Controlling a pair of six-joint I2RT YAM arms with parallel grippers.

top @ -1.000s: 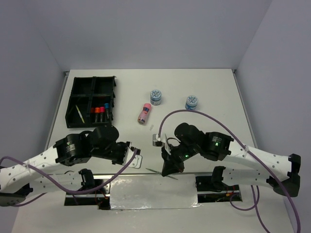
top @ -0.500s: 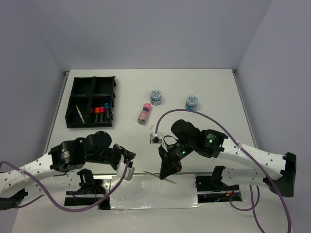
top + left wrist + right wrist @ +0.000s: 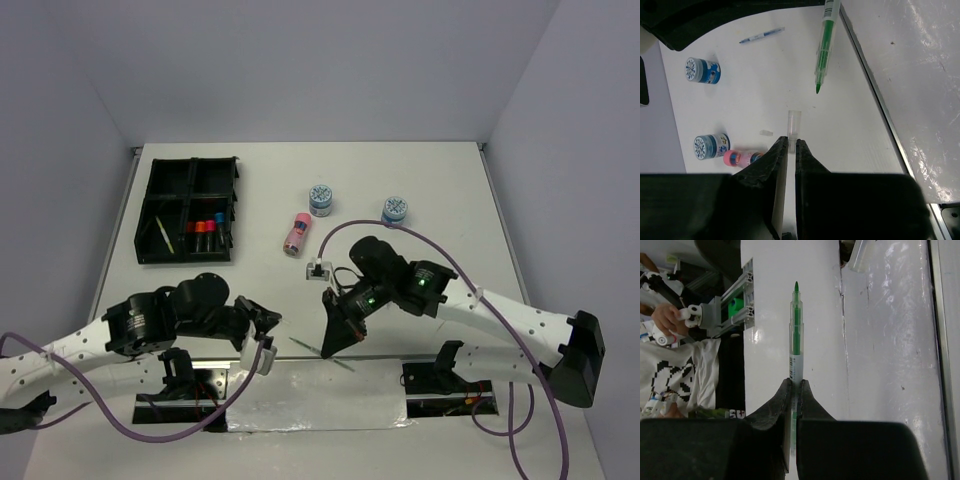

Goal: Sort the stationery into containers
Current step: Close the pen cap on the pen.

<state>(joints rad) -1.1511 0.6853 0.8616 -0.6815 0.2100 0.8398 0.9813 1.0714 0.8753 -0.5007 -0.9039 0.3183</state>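
Observation:
My right gripper (image 3: 330,348) (image 3: 794,382) is shut on an uncapped green pen (image 3: 796,335) (image 3: 822,50), held well above the table's near edge with its tip pointing left. My left gripper (image 3: 272,320) (image 3: 792,142) faces that tip from a short way off. Its jaws are pinched on a clear pen cap (image 3: 793,120) (image 3: 860,255) that sticks out past the tips. The black organiser tray (image 3: 190,170) sits at the far left, with short markers (image 3: 205,232) and a thin yellow-green pen (image 3: 163,235) inside. A pink tube (image 3: 296,234), two blue-white tubs (image 3: 321,199) (image 3: 395,210) and a grey-blue pen (image 3: 762,35) lie loose on the table.
A shiny metal strip (image 3: 310,395) runs along the near edge beneath the pen. A tiny clear scrap (image 3: 765,132) lies near the pink tube (image 3: 740,158). Grey walls close in the table on both sides and at the back.
My right gripper has carried the green pen leftward toward my left gripper. The left gripper has stayed nearly in place.

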